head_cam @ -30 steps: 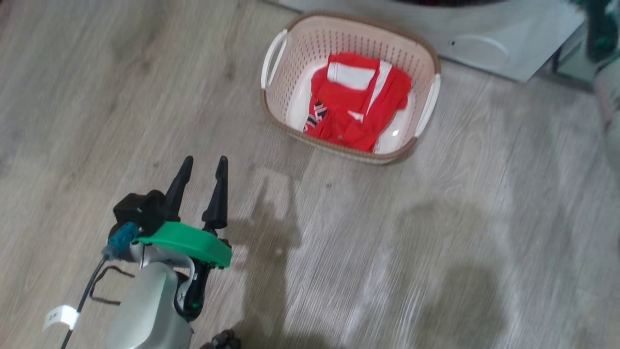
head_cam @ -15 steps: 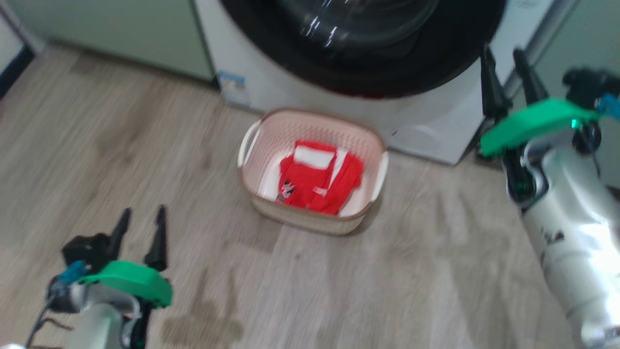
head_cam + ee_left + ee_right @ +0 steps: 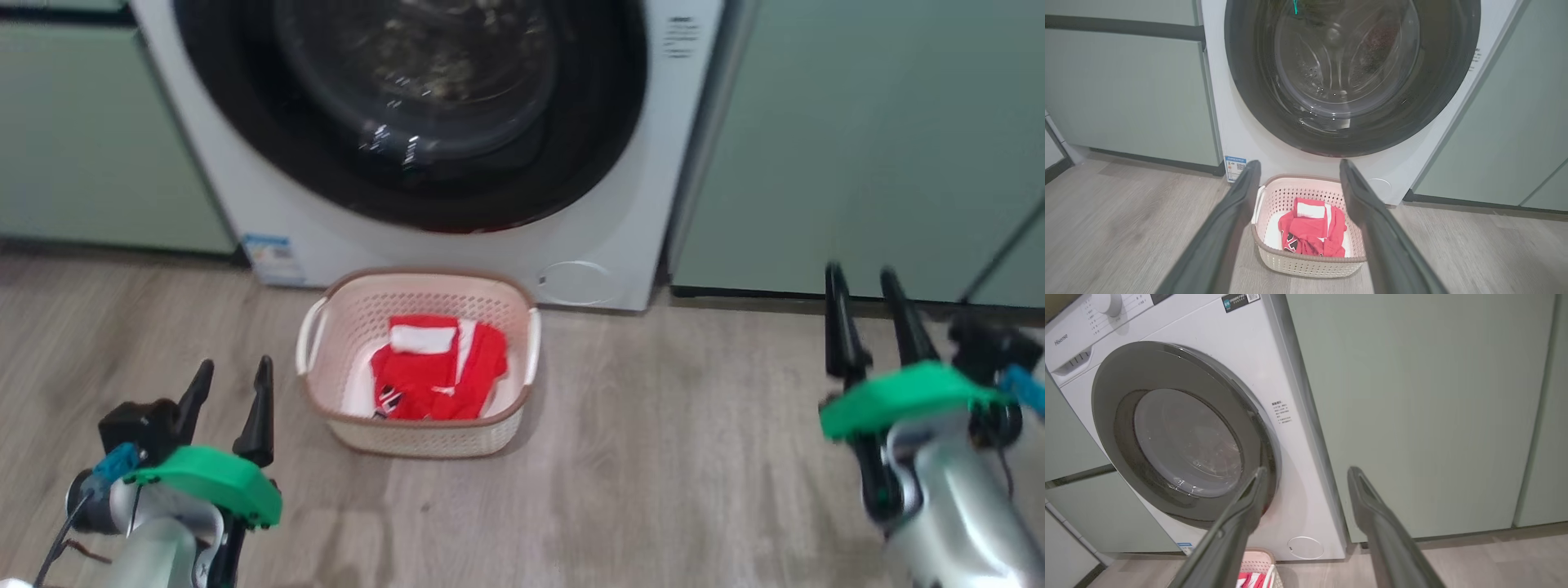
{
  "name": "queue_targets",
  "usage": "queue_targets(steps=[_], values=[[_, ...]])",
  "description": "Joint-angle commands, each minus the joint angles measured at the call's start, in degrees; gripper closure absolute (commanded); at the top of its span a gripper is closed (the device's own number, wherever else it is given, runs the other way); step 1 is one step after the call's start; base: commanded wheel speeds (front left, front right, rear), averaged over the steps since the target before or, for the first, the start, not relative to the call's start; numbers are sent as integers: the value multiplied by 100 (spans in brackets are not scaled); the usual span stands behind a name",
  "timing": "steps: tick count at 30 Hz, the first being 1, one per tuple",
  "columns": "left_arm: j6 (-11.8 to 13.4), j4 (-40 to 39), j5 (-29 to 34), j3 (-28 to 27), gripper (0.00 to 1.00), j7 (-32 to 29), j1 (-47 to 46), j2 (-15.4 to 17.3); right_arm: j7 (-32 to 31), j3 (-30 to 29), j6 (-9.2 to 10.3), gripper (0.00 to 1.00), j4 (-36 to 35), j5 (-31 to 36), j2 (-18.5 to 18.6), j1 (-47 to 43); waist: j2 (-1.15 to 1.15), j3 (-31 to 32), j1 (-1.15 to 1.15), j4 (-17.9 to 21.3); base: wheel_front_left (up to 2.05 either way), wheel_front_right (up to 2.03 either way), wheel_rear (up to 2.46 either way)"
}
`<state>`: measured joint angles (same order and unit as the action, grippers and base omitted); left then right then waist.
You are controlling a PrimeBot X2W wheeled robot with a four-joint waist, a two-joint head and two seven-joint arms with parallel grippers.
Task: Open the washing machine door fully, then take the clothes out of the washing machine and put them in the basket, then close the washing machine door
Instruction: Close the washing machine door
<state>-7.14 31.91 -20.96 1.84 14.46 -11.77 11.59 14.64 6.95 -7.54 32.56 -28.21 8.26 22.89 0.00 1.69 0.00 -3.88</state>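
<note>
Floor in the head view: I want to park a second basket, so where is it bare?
The widest bare floor lies between the basket and the right gripper, before the green cabinet. A smaller patch lies left of the basket, beyond the left gripper. Crowded: the strip between basket and washing machine.

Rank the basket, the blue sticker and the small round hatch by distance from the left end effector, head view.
1. basket, just right of the left end effector.
2. blue sticker, ahead on the washing machine, lower left.
3. round hatch, its lower right.
</note>
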Motion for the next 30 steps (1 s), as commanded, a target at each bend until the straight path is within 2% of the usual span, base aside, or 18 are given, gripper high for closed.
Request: queue_targets(steps=[1, 10, 17, 30], values=[[-35, -172, -27, -198, 0, 54, -155, 192, 36, 50, 5, 0, -301, 133, -51, -40, 0, 153, 0, 249, 0, 0, 0], [-35, -303, 124, -348, 0, 54, 112, 128, 36, -285, 5, 0, -1188, 560, -173, -1271, 0, 272, 0, 640, 0, 0, 0], [-35, -389, 276, -503, 0, 54, 345, -29, 36, -487, 5, 0, -1736, 714, -226, -1976, 0, 365, 0, 782, 0, 0, 0], [-35, -249, 280, -513, 0, 54, 462, -142, 36, -564, 5, 0, -2002, 840, -270, -2274, 0, 480, 0, 793, 0, 0, 0]])
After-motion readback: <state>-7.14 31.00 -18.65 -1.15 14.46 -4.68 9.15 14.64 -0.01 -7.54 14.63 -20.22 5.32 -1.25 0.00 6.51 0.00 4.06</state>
